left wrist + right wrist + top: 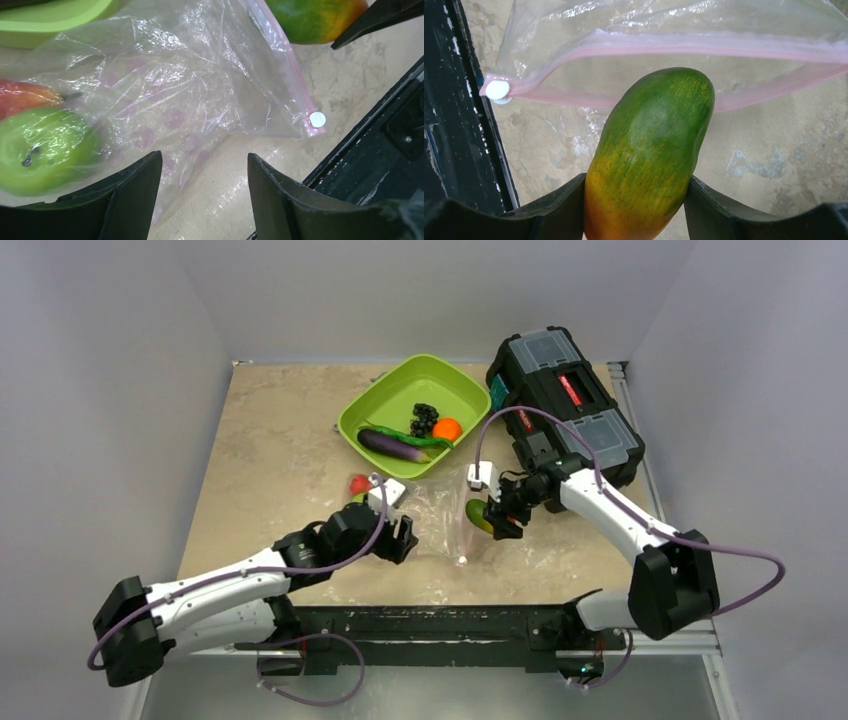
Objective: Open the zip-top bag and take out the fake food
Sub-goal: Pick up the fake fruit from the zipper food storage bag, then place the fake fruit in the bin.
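The clear zip-top bag lies flat on the table between my grippers, and its pink zip strip is parted, so the mouth is open. My right gripper is shut on a green-and-yellow mango-like fruit just outside the bag's mouth. My left gripper is open and empty, low over the bag's near edge. A green apple-like fruit and a red fruit show through the plastic at the bag's far end. Eggplant, grapes, orange and green pod lie in the green tray.
A black toolbox stands at the back right, close behind the right arm. The white zip slider sits at the near end of the strip. A black rail runs along the table's front edge.
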### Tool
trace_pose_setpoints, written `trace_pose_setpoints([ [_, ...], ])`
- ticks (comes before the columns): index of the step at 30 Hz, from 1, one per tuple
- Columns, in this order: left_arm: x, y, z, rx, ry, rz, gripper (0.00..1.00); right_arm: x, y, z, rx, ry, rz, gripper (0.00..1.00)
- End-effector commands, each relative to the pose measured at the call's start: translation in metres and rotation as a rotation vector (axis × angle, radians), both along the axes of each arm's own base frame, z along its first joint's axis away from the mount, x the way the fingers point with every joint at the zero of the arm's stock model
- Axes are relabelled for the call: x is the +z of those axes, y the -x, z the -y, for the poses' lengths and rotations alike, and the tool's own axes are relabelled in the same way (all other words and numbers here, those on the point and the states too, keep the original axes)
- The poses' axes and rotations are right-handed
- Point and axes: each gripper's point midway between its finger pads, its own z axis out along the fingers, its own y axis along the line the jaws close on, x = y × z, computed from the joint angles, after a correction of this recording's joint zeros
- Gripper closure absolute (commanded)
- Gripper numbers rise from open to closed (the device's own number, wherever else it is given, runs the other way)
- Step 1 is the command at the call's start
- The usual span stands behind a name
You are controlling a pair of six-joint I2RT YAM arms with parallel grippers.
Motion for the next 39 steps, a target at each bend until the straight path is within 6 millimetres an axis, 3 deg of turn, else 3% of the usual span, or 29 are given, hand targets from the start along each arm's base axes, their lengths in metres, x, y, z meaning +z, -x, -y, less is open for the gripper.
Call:
trace_pose_setpoints([
  [1, 0.02, -0.003, -0.016, 0.073, 0.067, 0.032, 0.33, 0.012, 0.008, 0.016, 0.001, 0.023, 0.047, 0.95],
  [7, 0.036, 0.003, -0.038, 0.113, 0.13, 0.052, 0.22, 0.029, 0.018, 0.026, -0.051, 0.001, 0.106, 0.95],
  [18, 0.042, 0.013, -0.068, 0.175, 0.163, 0.059, 0.18, 0.077, 0.015, 0.026, -0.144, -0.098, 0.219, 0.97],
  [28, 0.032, 0.018, -0.076, 0.189, 0.149, 0.038, 0.18, 0.127, -0.014, 0.003, -0.128, -0.21, 0.296, 1.0],
  [39, 0.026, 0.021, -0.081, 0.202, 0.152, 0.028, 0.17, 0.144, -0.053, -0.018, -0.086, -0.251, 0.299, 1.0],
])
